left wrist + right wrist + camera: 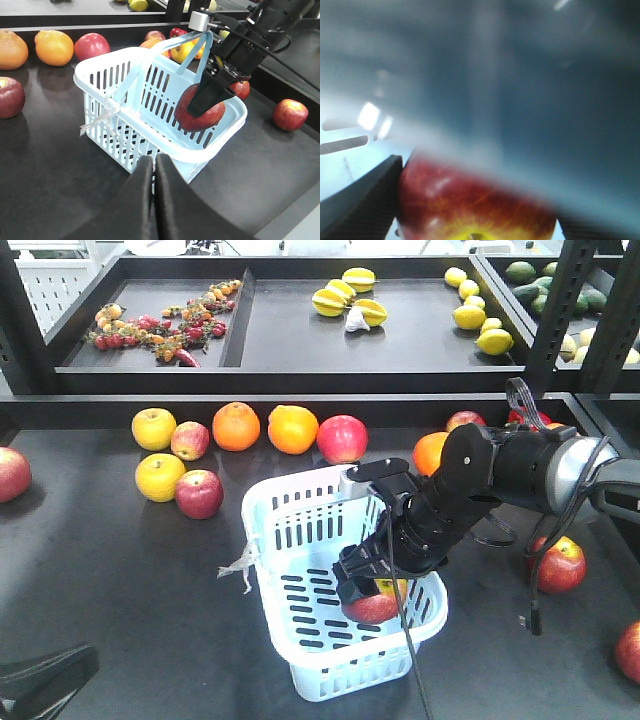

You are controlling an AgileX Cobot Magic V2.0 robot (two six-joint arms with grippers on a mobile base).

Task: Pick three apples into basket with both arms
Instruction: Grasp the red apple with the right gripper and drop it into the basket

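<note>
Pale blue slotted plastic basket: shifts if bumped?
The pale blue plastic basket looks light: thin slotted walls. On the smooth black tabletop it probably slides rather than tips. Its raised swing handle could flop over.

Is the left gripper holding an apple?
No, the left gripper is shut with nothing between its fingers; the right gripper holds the apple.

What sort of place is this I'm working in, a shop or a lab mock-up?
Probably a mock grocery produce stand. Loose oranges and lemons lie on black tiered shelves, and the right gripper holds a red apple inside a small plastic shopping basket.
</note>
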